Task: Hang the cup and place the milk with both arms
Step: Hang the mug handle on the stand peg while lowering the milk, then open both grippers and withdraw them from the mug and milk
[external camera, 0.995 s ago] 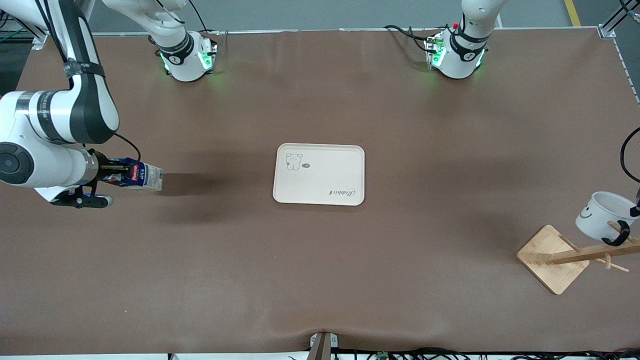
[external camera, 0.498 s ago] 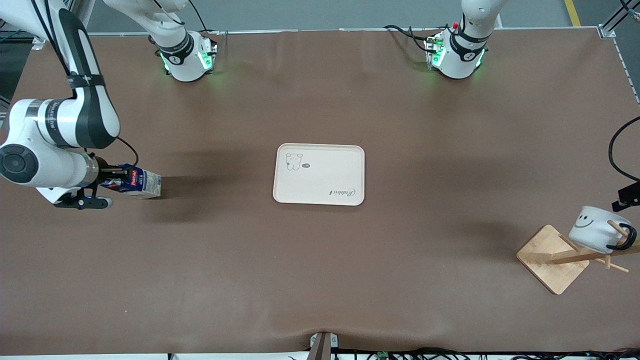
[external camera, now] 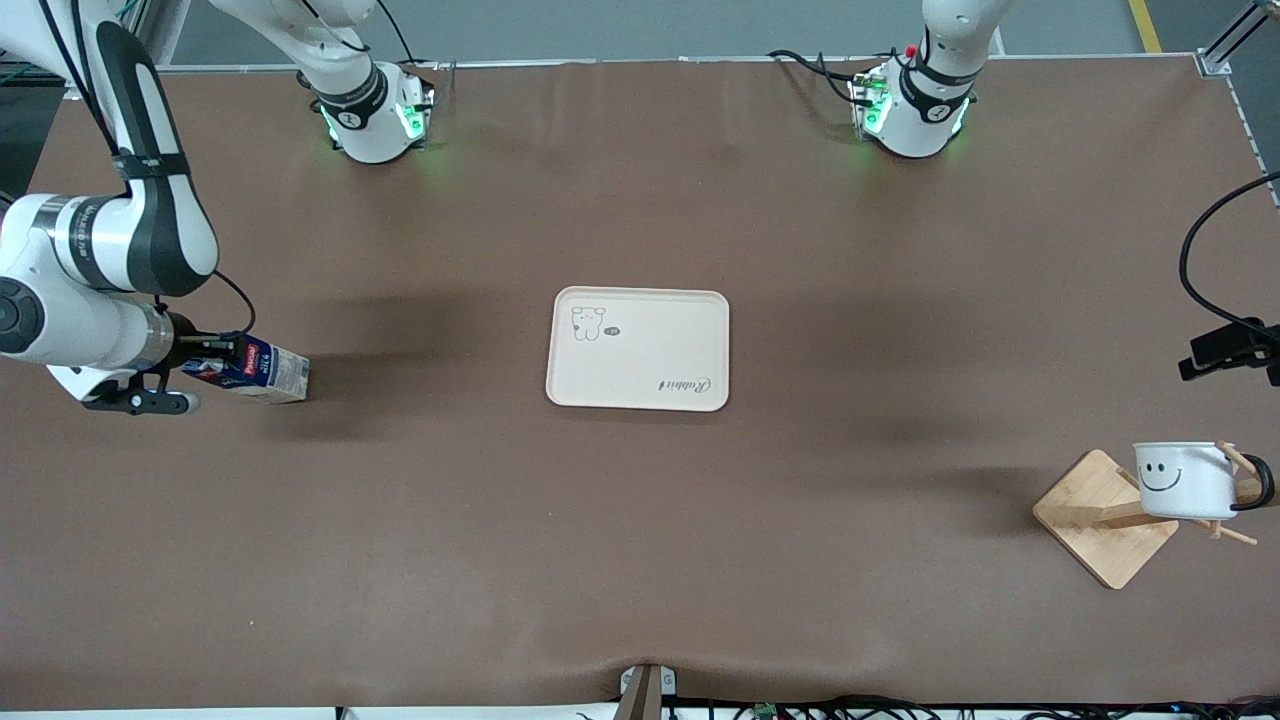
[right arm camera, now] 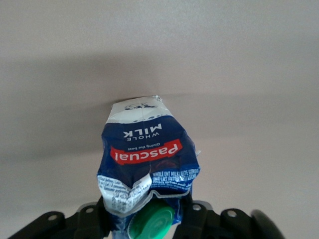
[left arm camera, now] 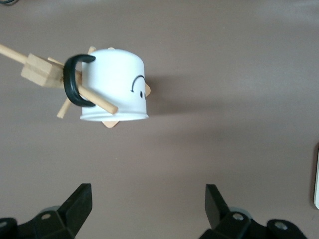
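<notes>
The cup point(external camera: 1183, 480), white with a black smiley, hangs by its black handle on a peg of the wooden rack point(external camera: 1103, 517) near the left arm's end of the table. In the left wrist view the cup point(left arm camera: 117, 84) hangs on the peg point(left arm camera: 97, 101). My left gripper point(left arm camera: 148, 209) is open and empty; in the front view it point(external camera: 1226, 346) is above the rack. My right gripper point(right arm camera: 144, 216) is shut on the milk point(right arm camera: 147, 159) at its green-capped end point(right arm camera: 152, 221). The milk point(external camera: 247, 369) is upright, pale end down, on the table.
A cream tray point(external camera: 640, 382) with a bear drawing lies at the table's middle; its edge shows in the left wrist view point(left arm camera: 317, 179). The rack's square base point(external camera: 1085, 500) rests on the brown table. A metal bracket point(external camera: 645, 688) sits at the near edge.
My left gripper let go of the cup and drew away upward; the cup swung down upright on the peg. My right gripper shifted slightly lower and toward the right arm's end with the milk.
</notes>
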You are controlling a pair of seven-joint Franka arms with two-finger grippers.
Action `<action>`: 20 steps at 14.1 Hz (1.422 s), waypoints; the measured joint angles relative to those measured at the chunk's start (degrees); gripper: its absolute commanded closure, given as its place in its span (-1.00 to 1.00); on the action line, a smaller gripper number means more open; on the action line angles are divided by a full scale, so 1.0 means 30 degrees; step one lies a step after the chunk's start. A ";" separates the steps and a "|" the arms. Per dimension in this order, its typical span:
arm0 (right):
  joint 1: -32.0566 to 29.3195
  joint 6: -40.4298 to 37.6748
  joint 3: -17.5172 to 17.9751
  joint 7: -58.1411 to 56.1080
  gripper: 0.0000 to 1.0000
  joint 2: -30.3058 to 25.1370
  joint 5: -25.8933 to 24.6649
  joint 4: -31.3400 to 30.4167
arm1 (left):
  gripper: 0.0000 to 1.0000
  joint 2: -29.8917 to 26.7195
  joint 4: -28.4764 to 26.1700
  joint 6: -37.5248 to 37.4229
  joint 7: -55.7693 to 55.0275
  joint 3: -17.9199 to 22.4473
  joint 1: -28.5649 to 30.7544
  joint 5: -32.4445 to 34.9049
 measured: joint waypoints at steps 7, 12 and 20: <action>0.0095 -0.2742 0.0646 0.0006 -1.00 -0.0077 0.0351 0.0431 | -1.00 -0.1970 -0.1180 -0.0238 -0.0599 -0.0171 -0.0008 -0.0002; 0.0463 -0.7559 0.0894 -0.1248 -1.00 -0.0338 0.2623 0.5118 | -1.00 -0.2133 -0.1169 -0.0816 -0.0599 -0.0331 0.0000 -0.0003; 0.1036 -1.1718 0.0871 -0.0348 -1.00 -0.0417 0.2709 1.4033 | -1.00 -0.3514 -0.1018 -0.2029 -0.0818 0.0471 -0.1921 -0.0555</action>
